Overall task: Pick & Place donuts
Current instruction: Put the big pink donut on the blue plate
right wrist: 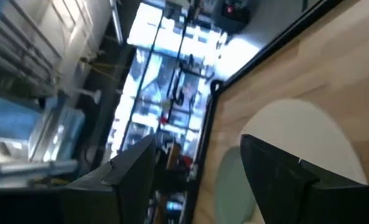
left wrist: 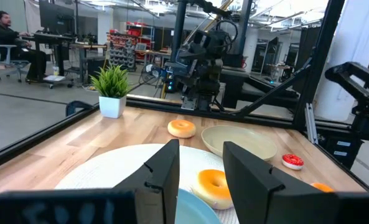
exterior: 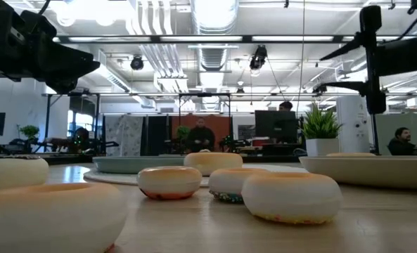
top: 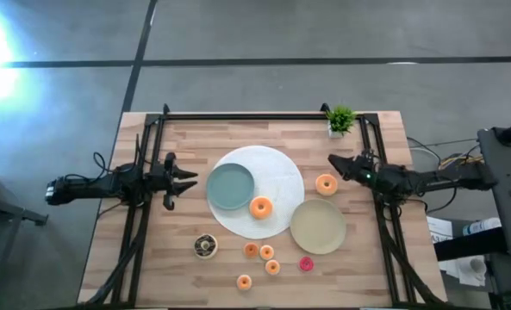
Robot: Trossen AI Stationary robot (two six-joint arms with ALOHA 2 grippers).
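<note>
Several small ring donuts lie on the wooden table. One orange donut [top: 260,207] sits on the white round mat [top: 277,168], another orange donut [top: 326,183] on bare wood beside the mat. A chocolate donut [top: 205,245], several small orange donuts [top: 266,252] and a red donut [top: 306,264] lie nearer the near edge. My left gripper [top: 186,181] [left wrist: 200,174] hovers open at the teal plate's [top: 230,186] left. My right gripper [top: 334,164] [right wrist: 200,174] hangs open just beyond the orange donut on the wood. Neither touches anything.
A beige plate [top: 318,226] lies right of the mat. A small potted plant [top: 340,120] stands at the far edge. A black frame [top: 238,115] runs along the table's far and side edges. People sit at desks in the room behind.
</note>
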